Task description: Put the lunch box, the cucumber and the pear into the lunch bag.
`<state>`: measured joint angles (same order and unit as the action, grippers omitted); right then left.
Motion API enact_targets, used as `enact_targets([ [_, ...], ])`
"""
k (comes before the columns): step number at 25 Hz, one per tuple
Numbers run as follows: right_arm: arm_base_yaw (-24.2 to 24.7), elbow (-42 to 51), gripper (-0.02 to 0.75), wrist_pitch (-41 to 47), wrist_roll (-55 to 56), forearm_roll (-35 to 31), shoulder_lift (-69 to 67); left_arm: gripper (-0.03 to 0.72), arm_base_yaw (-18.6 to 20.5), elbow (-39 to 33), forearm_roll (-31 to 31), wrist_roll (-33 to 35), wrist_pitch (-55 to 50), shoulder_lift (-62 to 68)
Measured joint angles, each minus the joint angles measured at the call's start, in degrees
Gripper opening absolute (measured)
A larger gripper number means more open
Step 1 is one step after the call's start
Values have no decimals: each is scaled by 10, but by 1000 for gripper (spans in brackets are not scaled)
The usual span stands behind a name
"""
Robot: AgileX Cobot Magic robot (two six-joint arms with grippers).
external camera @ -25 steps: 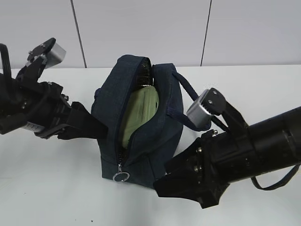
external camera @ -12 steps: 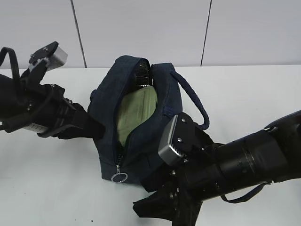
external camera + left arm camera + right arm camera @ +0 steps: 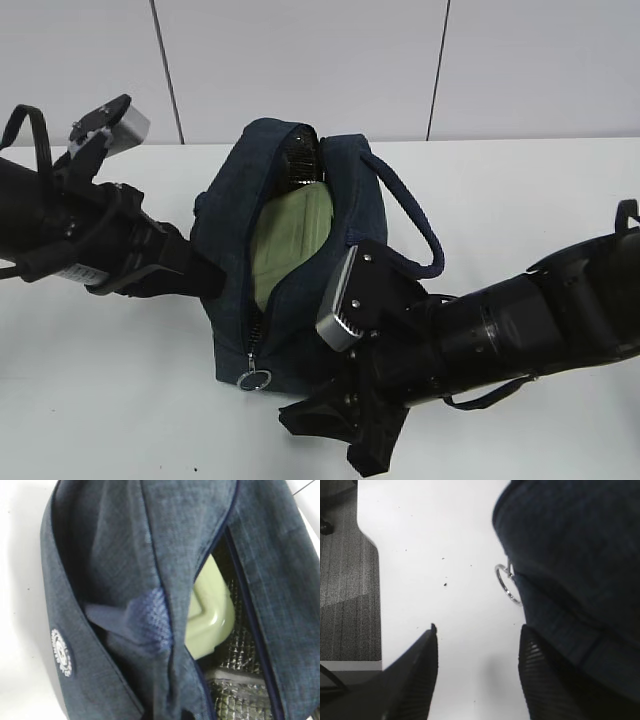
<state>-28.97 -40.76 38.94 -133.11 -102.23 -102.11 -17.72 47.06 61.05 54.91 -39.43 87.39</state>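
Right hand (image 3: 477,652) spread near ring pull (image 3: 506,582); left hand's state unclear against lunch bag (image 3: 350,200). We judge zipping next.

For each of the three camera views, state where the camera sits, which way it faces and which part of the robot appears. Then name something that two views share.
Exterior view: raised, facing the wall across the table; shows both arms flanking the lunch bag.
Left wrist view: close against the bag's side, looking into its opening at the lunch box; no gripper shows.
Right wrist view: looks down past the open right gripper at the table.
Shared: the ring pull shows in exterior and right wrist views.
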Motion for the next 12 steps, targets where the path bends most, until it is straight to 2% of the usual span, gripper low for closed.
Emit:
enact_targets([
  [5,-1,-27,410,1,-15,-1,-31,-6,0,0,2,0,0,0],
  [12,-1,-42,410,13,-40,-1,-64,-9,0,0,15,0,-3,0],
])
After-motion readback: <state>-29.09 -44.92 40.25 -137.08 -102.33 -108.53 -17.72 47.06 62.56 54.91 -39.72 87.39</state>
